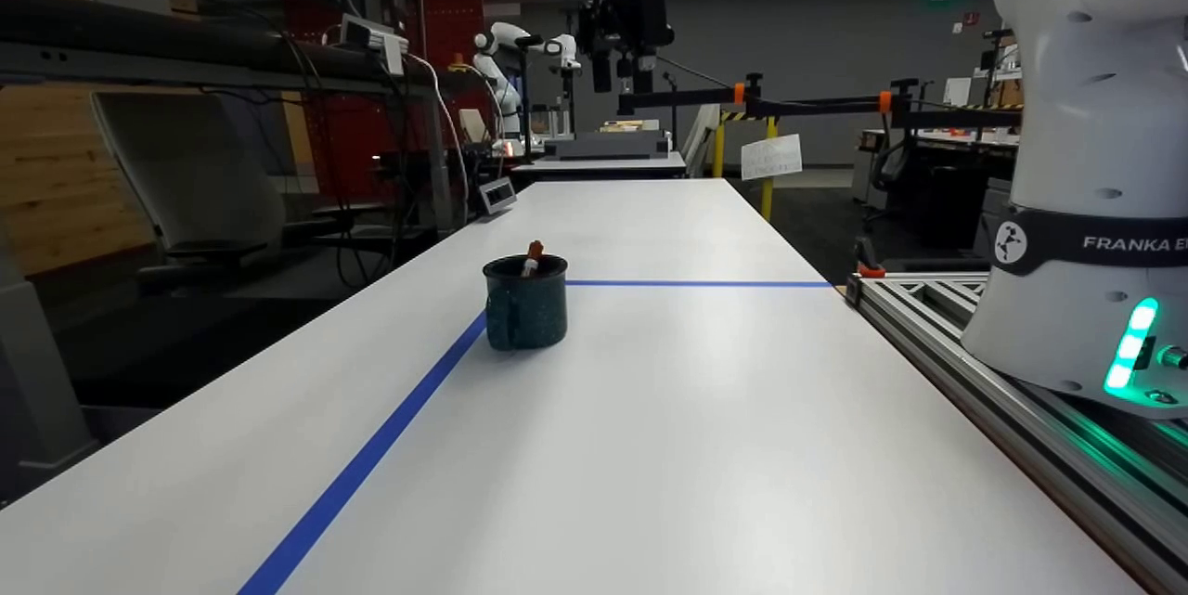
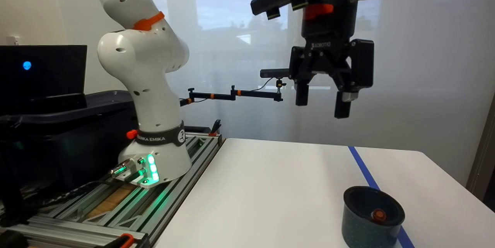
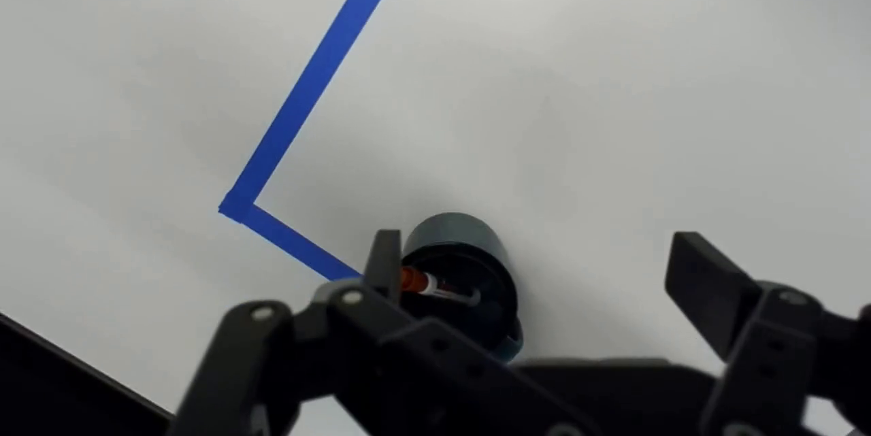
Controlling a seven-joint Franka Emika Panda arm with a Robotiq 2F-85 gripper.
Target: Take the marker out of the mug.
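Pincer (image 2: 322,106), jaws spread wide, hangs well above desk (image 2: 270,186) & mug (image 2: 363,232), w/ free air btwn. Marker (image 3: 442,288) leans inside mug, below pincer. In an exterior view its orange-brown end (image 1: 535,250) rises above mug; wrist view adds white section (image 3: 446,292), slanting into mug, & corner of blue tape (image 3: 236,203). In that view, mug appears btwn fingers (image 3: 386,259), nearer pic.-left one, which partly hides it; desk edge (image 3: 81,362) runs beyond that finger, & desk surface extends past opp. finger (image 3: 704,286).
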